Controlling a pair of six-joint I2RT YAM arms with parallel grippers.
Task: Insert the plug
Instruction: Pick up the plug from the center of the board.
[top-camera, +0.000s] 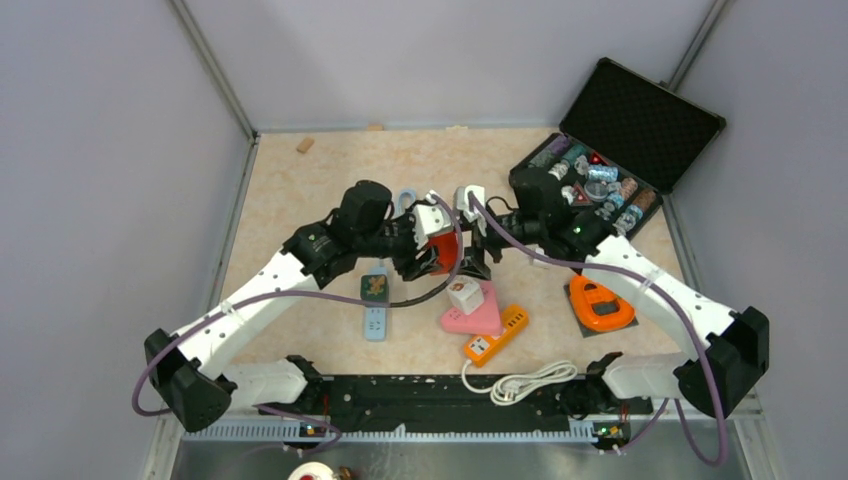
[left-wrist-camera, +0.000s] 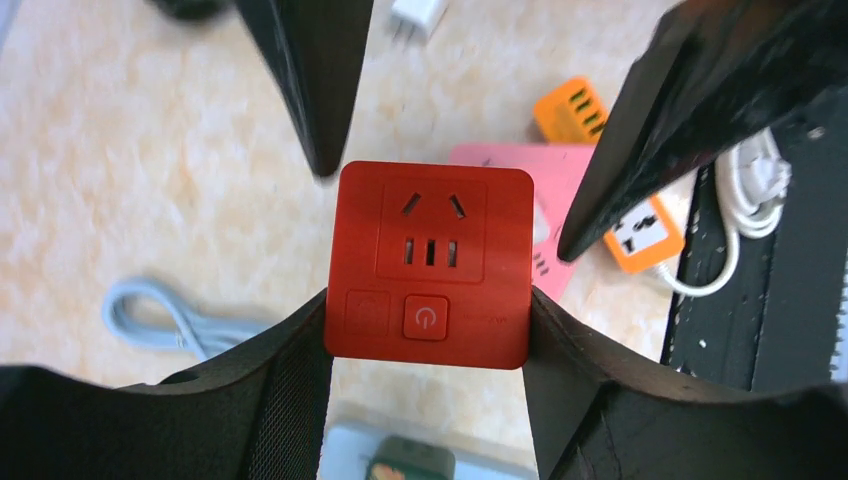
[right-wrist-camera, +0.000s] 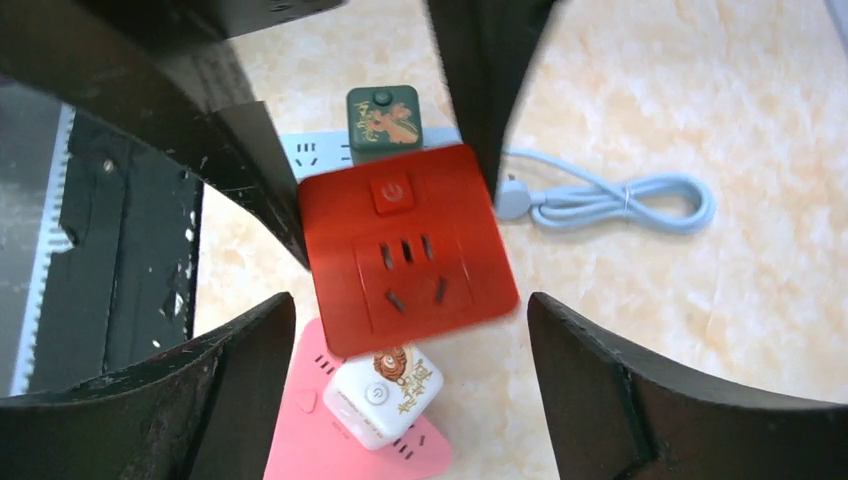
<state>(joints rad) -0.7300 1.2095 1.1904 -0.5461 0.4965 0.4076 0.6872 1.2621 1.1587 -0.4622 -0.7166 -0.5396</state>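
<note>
My left gripper (left-wrist-camera: 428, 300) is shut on a red cube socket (left-wrist-camera: 430, 262), pinching its two sides and holding it above the table; in the top view the socket (top-camera: 441, 252) hangs mid-table. The socket's face with its slots and power button points up; my right gripper (right-wrist-camera: 410, 300) is open and empty, its fingers (left-wrist-camera: 310, 90) spread wide just in front of the socket (right-wrist-camera: 405, 245). A small white plug (left-wrist-camera: 420, 12) lies on the table to the right of them. A grey-blue cable (right-wrist-camera: 600, 200) ends in a plug (right-wrist-camera: 512, 197) beside the socket.
Below the grippers lie a pink triangular power strip (top-camera: 480, 318) carrying a white cube socket (top-camera: 465, 293), an orange strip (top-camera: 497, 335) with a white cord (top-camera: 520, 382), and a pale strip with a green cube (top-camera: 375, 288). An orange device (top-camera: 600, 305) and an open black case (top-camera: 610, 150) are at the right.
</note>
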